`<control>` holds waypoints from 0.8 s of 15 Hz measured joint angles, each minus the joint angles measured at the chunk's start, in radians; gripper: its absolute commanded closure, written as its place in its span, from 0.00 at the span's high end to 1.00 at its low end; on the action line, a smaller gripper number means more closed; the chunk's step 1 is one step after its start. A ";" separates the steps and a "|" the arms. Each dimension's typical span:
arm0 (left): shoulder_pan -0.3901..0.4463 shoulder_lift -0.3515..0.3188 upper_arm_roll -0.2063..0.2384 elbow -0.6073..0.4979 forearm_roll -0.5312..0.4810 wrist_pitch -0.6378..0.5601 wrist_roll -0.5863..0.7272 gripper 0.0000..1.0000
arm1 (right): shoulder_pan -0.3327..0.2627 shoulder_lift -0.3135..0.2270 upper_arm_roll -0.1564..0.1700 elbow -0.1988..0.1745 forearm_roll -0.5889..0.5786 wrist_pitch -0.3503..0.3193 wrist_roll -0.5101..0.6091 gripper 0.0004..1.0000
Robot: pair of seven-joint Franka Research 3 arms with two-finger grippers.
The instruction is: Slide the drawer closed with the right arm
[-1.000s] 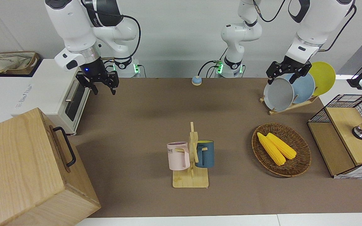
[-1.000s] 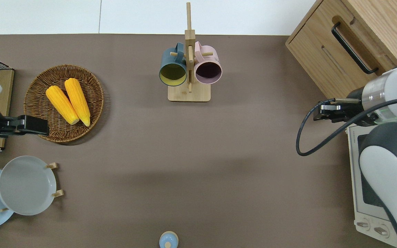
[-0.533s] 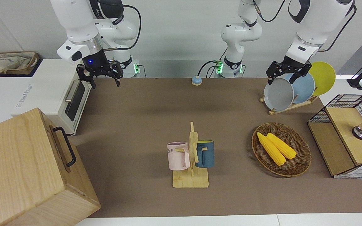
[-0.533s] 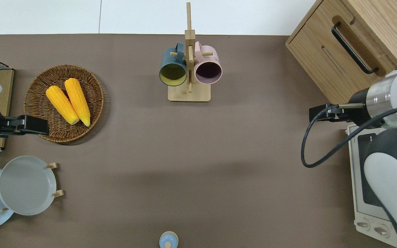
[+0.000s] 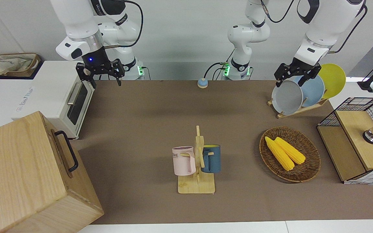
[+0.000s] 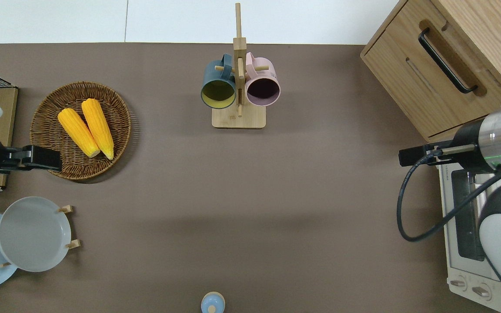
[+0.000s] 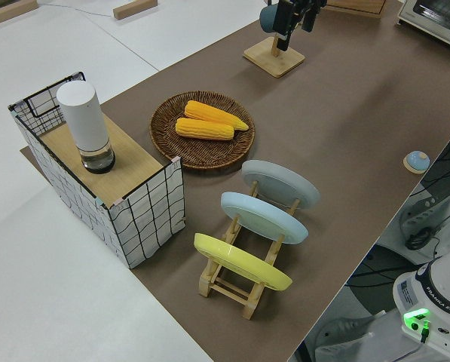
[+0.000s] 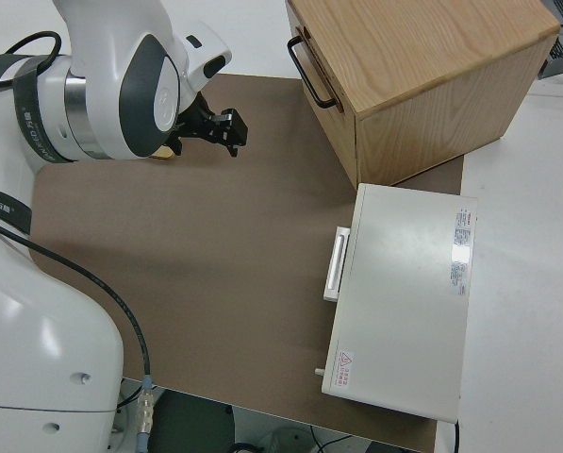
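Note:
The drawer (image 5: 64, 152) with its black loop handle (image 6: 444, 61) sits flush in the pale wooden cabinet (image 5: 15, 171) at the right arm's end of the table; it also shows in the right side view (image 8: 311, 68). My right gripper (image 5: 101, 77), with its blue light on, is open and empty. It hangs in the air over the mat's edge by the toaster oven's corner (image 6: 411, 155), apart from the cabinet, and shows in the right side view (image 8: 221, 128). The left arm is parked, its gripper (image 5: 290, 81) empty.
A white toaster oven (image 5: 57, 97) stands beside the cabinet, nearer to the robots. A mug rack (image 5: 197, 161) stands mid-table. A wicker basket (image 5: 309, 161) with corn, a plate rack (image 5: 299, 108) and a wire box (image 5: 355, 142) are toward the left arm's end.
My right gripper has risen and drawn back toward the robots, away from the cabinet. The drawer and the left arm have not moved.

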 measured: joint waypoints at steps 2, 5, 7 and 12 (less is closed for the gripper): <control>0.000 0.000 0.000 0.000 0.000 0.000 0.000 1.00 | 0.000 0.000 -0.001 0.000 0.000 0.000 0.000 0.99; 0.000 0.000 0.000 0.000 0.000 0.000 0.000 1.00 | -0.009 0.000 -0.010 0.000 0.000 -0.032 0.000 0.99; 0.000 0.000 0.000 0.000 0.000 0.000 0.000 1.00 | -0.017 0.000 -0.014 0.000 -0.001 -0.038 -0.004 0.99; 0.000 0.000 0.000 0.000 0.000 0.000 0.000 1.00 | -0.018 0.000 -0.006 0.000 -0.010 -0.039 -0.007 0.99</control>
